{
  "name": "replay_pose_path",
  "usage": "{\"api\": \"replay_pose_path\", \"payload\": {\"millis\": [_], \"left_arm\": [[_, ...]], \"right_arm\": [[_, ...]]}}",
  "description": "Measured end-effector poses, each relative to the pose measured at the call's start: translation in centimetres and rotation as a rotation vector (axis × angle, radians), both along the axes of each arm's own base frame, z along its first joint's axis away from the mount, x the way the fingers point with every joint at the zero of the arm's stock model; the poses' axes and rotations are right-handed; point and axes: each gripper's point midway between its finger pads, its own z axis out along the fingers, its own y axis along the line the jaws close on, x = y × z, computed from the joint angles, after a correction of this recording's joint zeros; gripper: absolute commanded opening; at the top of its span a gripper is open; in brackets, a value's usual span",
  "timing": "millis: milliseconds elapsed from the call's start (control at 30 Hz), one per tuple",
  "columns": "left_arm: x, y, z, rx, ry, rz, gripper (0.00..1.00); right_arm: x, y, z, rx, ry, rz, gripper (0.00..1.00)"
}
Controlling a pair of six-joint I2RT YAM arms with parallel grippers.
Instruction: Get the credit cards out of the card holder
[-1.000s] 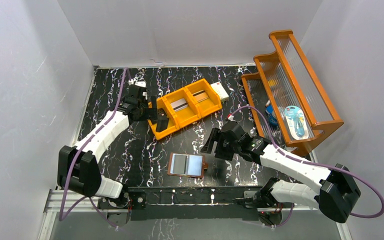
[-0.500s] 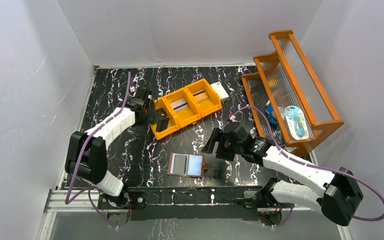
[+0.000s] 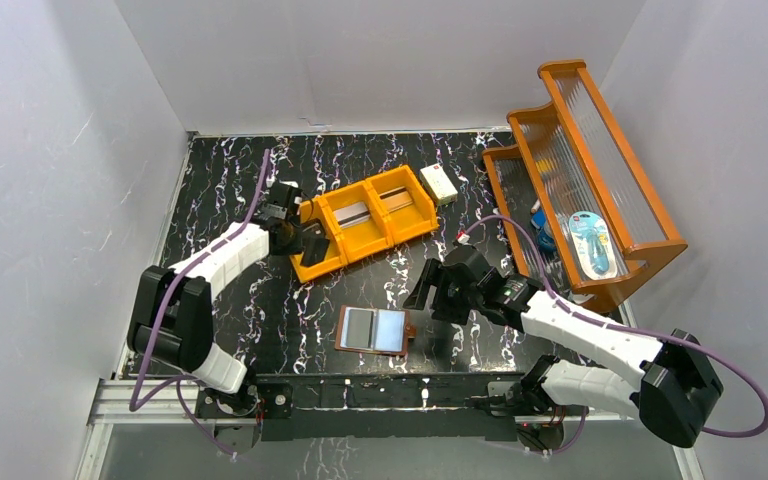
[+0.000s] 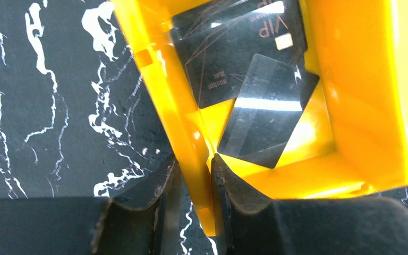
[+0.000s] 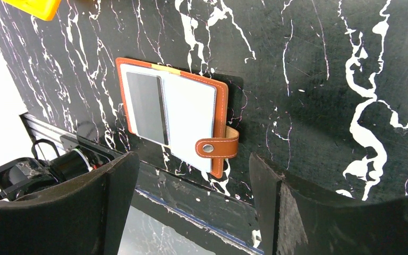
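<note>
The card holder (image 3: 388, 331) lies open near the table's front edge, brown rim and snap tab (image 5: 219, 148) showing, pale inner faces up. A grey card (image 5: 146, 107) sits in its left face. Black and dark grey credit cards (image 4: 260, 119) lie in the orange tray's end compartment. My left gripper (image 3: 301, 240) is shut on the wall of the orange tray (image 4: 183, 114), one finger inside and one outside. Just right of the card holder and above the table, my right gripper (image 3: 432, 298) hovers open and holds nothing.
The orange tray (image 3: 370, 240) holds more cards in its other compartments. A cream-white box (image 3: 439, 183) lies behind the tray's far end. A wooden rack (image 3: 600, 170) with small items stands at the right. White walls enclose the table.
My left gripper has closed on the tray's wall, and the tray has swung and shifted left, away from the cream-white box. The right arm has hardly moved.
</note>
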Motion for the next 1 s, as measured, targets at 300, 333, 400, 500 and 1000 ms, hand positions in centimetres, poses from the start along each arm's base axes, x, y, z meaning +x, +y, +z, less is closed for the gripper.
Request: {"api": "replay_pose_path", "payload": {"millis": [300,333,400,500,1000], "left_arm": [[0.2,-0.6,0.0,-0.01,-0.016,-0.13,0.13],[0.2,-0.7,0.0,-0.013,-0.016,-0.14,0.14],[0.2,-0.9,0.0,-0.019,-0.015,-0.151,0.23],[0.1,-1.2,0.0,-0.032,-0.009,-0.16,0.34],[-1.7,-1.4,7.0,-0.147,-0.125,-0.058,0.59]], "right_arm": [[-0.2,0.0,-0.3,0.006,0.013,-0.004,0.85],[-0.2,0.0,-0.4,0.005,0.014,-0.004,0.85],[-0.2,0.0,-0.4,0.006,0.014,-0.004,0.85],[-0.2,0.1,-0.3,0.012,0.014,0.001,0.83],[-0.8,4.4,0.7,0.029,0.026,0.134,0.61]]}}
